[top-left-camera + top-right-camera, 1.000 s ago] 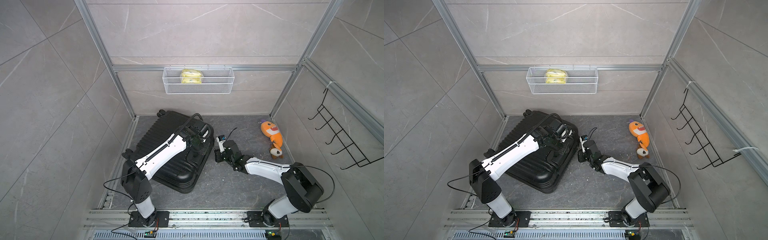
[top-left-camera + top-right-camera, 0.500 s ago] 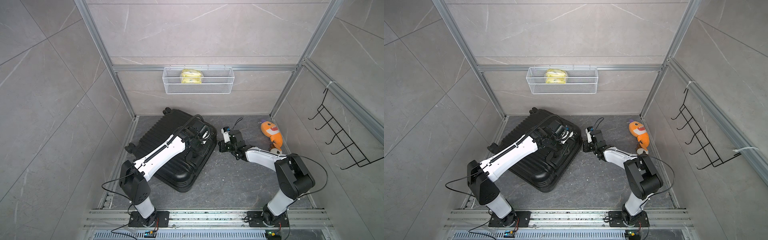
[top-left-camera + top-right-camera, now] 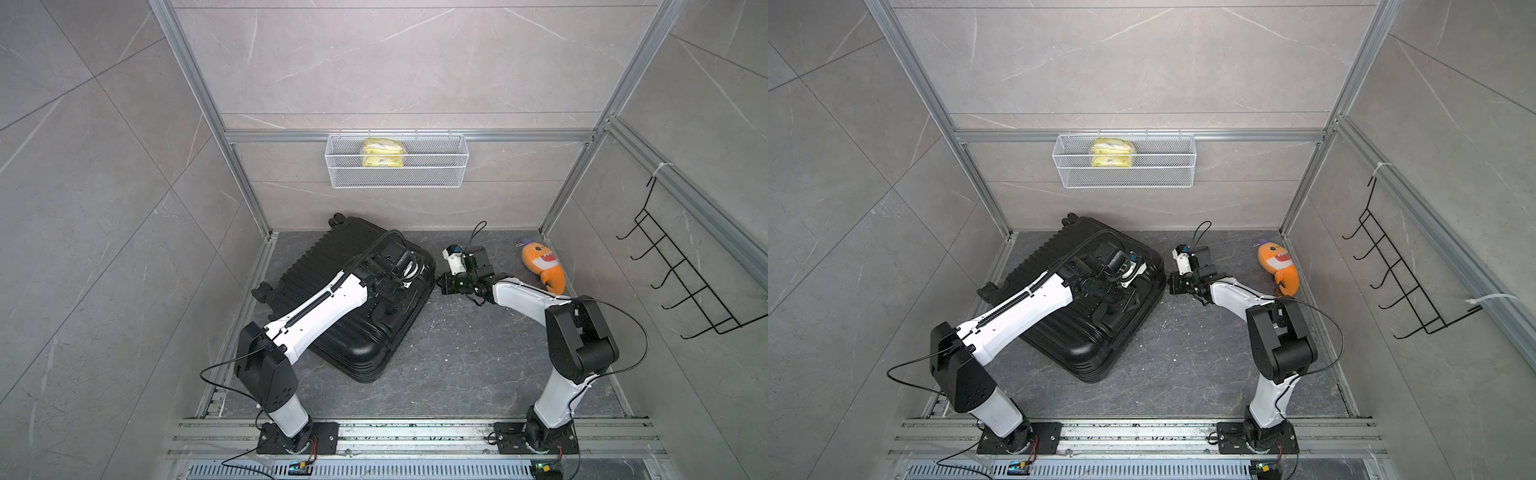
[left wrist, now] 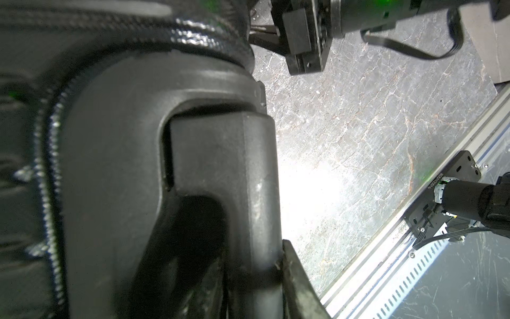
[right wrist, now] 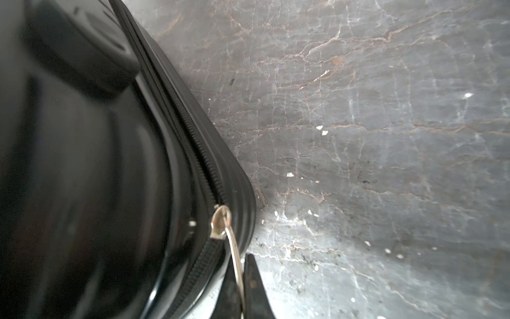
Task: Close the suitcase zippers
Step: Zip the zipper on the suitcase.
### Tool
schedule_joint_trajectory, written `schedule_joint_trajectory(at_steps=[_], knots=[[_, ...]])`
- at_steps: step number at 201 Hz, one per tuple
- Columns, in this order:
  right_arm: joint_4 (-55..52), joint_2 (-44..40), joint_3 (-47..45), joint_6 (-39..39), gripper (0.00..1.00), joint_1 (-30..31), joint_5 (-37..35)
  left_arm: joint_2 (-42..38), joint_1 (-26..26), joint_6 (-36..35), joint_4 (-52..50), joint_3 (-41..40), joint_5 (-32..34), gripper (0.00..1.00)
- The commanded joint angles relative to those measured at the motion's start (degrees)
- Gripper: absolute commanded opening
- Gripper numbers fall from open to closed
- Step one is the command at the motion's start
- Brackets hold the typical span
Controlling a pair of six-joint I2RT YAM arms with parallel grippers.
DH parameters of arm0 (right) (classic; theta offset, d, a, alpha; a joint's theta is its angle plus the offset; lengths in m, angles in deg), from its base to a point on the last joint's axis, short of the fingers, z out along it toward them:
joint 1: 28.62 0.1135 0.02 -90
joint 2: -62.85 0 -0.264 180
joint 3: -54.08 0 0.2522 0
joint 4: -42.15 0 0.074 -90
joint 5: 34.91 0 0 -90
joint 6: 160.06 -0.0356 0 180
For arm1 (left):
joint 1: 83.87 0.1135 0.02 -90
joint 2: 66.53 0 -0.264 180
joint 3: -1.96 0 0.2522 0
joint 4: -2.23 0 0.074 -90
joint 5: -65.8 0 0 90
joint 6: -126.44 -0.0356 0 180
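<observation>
The suitcase (image 3: pixel 365 351) fills the floor's (image 3: pixel 457 365) left half; a toy (image 3: pixel 542 262) (orange) lies by its right edge; front middle is open.

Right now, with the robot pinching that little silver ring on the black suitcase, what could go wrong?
The thin ring could slip from the right gripper, which pinches only its end. The slider sits at the suitcase's rounded corner, where it might jam. If the left gripper loses the handle, the suitcase might slide on the floor.

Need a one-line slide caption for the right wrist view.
Right gripper shut on the silver ring pull of the zipper at the black suitcase's corner.
</observation>
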Motion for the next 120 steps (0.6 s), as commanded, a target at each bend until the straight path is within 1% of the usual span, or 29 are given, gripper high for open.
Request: schedule_joint_trajectory(at_steps=[1,27,49,67,83,103,120], knots=[[-4.59,2.74,5.50,2.74,0.00,-6.26,-11.49,-3.36,-1.44,-6.31,-8.98,-0.21,-13.03,0.00],[-8.32,6.19,10.97,6.93,0.00,-7.66,-8.47,-2.99,-1.95,-7.75,-9.18,-0.57,-15.22,0.00],[-9.56,7.87,13.26,9.22,0.00,-7.67,-8.61,-2.25,-2.46,-8.32,-9.60,-0.26,-15.77,0.00],[-9.84,6.68,12.39,9.22,0.00,-7.81,-10.50,-1.95,-2.40,-7.89,-10.02,-0.04,-12.92,0.00],[-8.86,3.80,9.01,9.04,0.00,-7.96,-12.20,-2.48,-2.42,-6.89,-10.24,-0.23,-8.22,0.02],[-7.47,-1.17,3.01,9.07,0.00,-8.00,-13.21,-3.66,-2.42,-5.63,-10.02,-1.26,-1.68,0.11],[-5.59,-5.67,-2.43,8.50,0.00,-8.03,-12.69,-4.81,-2.40,-4.64,-9.40,-2.94,2.73,0.33]])
